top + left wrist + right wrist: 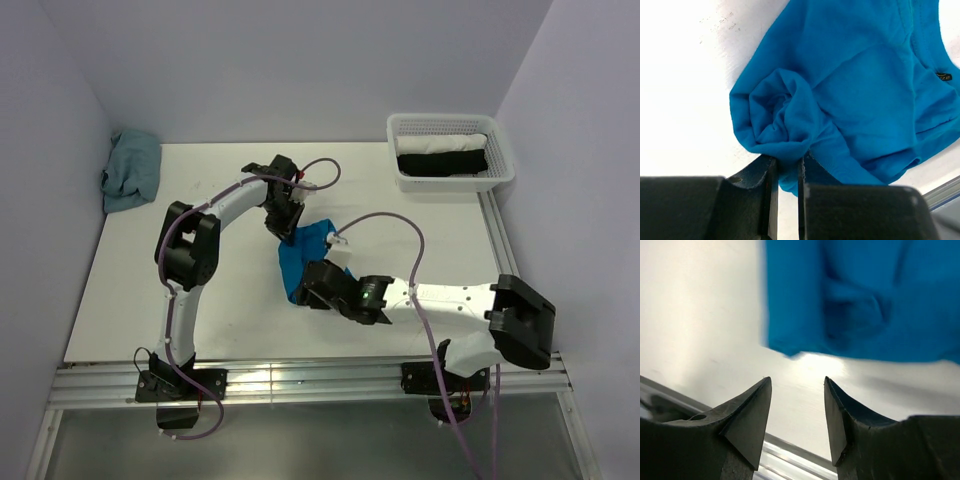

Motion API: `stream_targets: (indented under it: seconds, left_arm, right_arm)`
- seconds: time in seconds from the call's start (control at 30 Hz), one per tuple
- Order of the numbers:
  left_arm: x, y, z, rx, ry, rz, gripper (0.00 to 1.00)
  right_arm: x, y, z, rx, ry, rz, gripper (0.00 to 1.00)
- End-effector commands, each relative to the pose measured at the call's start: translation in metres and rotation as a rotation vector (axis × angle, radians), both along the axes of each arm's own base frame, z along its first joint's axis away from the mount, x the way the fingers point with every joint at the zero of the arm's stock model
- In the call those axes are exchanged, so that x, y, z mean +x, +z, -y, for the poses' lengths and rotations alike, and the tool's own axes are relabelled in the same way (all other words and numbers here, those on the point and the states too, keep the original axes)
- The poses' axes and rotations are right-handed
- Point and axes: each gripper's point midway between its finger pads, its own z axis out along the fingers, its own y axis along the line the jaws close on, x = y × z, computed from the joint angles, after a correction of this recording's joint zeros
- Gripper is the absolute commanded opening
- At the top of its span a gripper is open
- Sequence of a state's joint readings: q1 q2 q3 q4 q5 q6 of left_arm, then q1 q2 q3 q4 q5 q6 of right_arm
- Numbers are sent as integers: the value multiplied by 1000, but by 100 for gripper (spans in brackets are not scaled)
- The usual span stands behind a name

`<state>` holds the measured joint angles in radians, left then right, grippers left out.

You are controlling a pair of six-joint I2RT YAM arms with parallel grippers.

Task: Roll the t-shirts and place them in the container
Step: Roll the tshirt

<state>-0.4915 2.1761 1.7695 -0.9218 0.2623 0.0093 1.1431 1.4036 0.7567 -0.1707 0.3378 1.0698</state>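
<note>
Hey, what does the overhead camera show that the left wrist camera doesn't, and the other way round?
Only the overhead view: the white mesh basket holding a black roll, a grey-blue cloth heap at the far left corner, and the right gripper beside the shirt. Only the left wrist view: the left gripper pinching a fold of cloth, and a small black label. Both: the blue t-shirt bunched on the white table.

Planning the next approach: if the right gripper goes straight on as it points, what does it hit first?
Likely the blue t-shirt: the right gripper, open and empty, faces its near edge across bare table. If pitched down, the table comes first; depth is unclear.
</note>
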Motion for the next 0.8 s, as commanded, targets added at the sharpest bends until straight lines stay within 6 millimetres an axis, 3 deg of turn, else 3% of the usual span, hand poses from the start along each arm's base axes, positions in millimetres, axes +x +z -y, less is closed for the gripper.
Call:
stream_targets:
  seconds: [0.0,0.03,0.1,0.13,0.2,0.23,0.27,0.53,0.57,0.77]
  left_arm:
    - [12,-14,-17,100,-15,43,10]
    - [12,-14,-17,100,-15,43,10]
    - [12,-12,-16,98,-17,45,10]
    - [11,-12,-15,98,-18,44,10]
    - [11,-11,-14,97,-17,44,10]
    - [11,-10,-14,94,-19,43,11]
    - [11,-10,-12,93,-21,44,11]
    - [9,-10,-8,84,-27,32,12]
    - [9,-9,-8,82,-28,33,12]
    - [11,-6,-6,74,-36,41,20]
  right_arm:
    - [31,63,0,-24,-48,179,55]
    - [39,83,-6,-11,-64,216,55]
    - [50,85,-7,-85,-61,252,56]
    - [59,97,-14,-84,-73,285,56]
    - [70,88,-24,-142,-53,309,56]
    - [78,96,-31,-143,-65,331,56]
    - [84,81,-35,-198,-61,327,56]
    - [116,46,-64,-332,-58,372,56]
    - [115,24,-57,-408,-54,338,56]
    - [109,-11,-42,-524,-95,262,56]
